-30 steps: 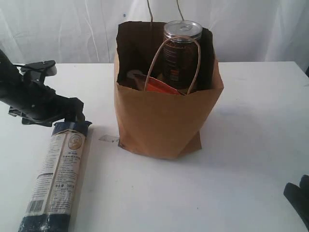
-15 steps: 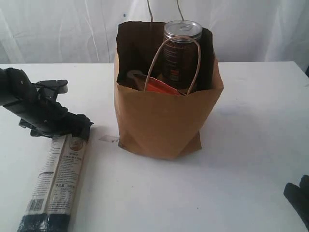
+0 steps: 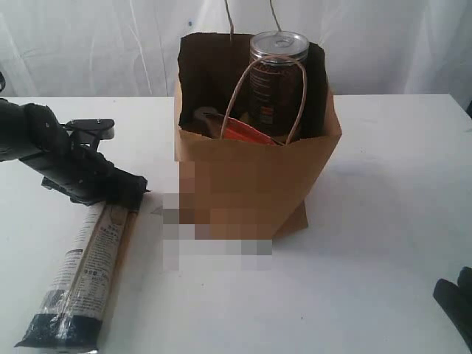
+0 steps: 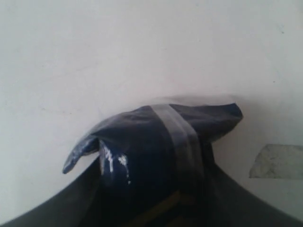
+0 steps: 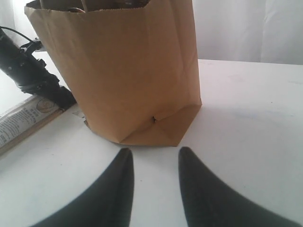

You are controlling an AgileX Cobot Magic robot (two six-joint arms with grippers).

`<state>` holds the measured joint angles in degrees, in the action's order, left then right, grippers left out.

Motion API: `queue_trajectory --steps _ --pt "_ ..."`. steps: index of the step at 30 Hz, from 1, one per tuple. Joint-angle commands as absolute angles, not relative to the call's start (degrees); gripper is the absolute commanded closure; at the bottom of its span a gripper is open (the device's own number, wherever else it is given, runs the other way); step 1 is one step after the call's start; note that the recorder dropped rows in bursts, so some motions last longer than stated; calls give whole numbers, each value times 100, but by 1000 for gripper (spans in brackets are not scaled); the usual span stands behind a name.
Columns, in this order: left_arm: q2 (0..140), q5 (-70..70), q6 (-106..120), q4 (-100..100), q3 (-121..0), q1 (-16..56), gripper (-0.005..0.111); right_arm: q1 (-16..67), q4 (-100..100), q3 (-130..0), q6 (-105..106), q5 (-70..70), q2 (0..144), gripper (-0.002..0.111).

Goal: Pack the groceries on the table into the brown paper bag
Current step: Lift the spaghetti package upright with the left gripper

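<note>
At the near right corner of the tabletop (image 3: pixel 369 258) the right gripper (image 5: pixel 155 152) hangs well above the surface where it was a second ago, its fingers a narrow gap apart with nothing between them.

Along the near left edge lies the long dark-blue pasta packet (image 3: pixel 85 273). It has swung a little since then: its far end now points closer to the brown paper bag (image 3: pixel 295 169), and it shows a narrower face. The left gripper (image 3: pixel 124 192) has dropped and moved toward the bag, onto that far end. In the left wrist view its fingers press on both sides of the crimped end, no longer spread wide.

The bag stands upright and unmoved near the middle of the tabletop, just beside the packet's far end. A silver-topped tin (image 3: pixel 278 74) rises above its rim, with a red packet in front of it.

The tabletop is plain white, with a small pale mark (image 4: pixel 277 161) by the packet. A white curtain (image 3: pixel 88 44) hangs behind the far edge.
</note>
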<state>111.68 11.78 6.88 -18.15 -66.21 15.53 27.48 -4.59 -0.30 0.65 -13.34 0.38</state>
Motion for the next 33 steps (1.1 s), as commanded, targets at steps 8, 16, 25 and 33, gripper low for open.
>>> queue_trajectory --steps 8,16,25,33 --pt "9710 2863 755 -848 -7734 1610 107 2715 -415 0 135 -1319 0 77" --pt "8598 3386 755 -674 -8199 1610 107 2715 -415 0 135 -1319 0 77" --pt "7639 3719 733 -655 -8820 1610 107 2715 -415 0 135 -1319 0 77" --pt "6971 2743 733 -1441 -9210 1610 107 2715 -415 0 135 -1319 0 77"
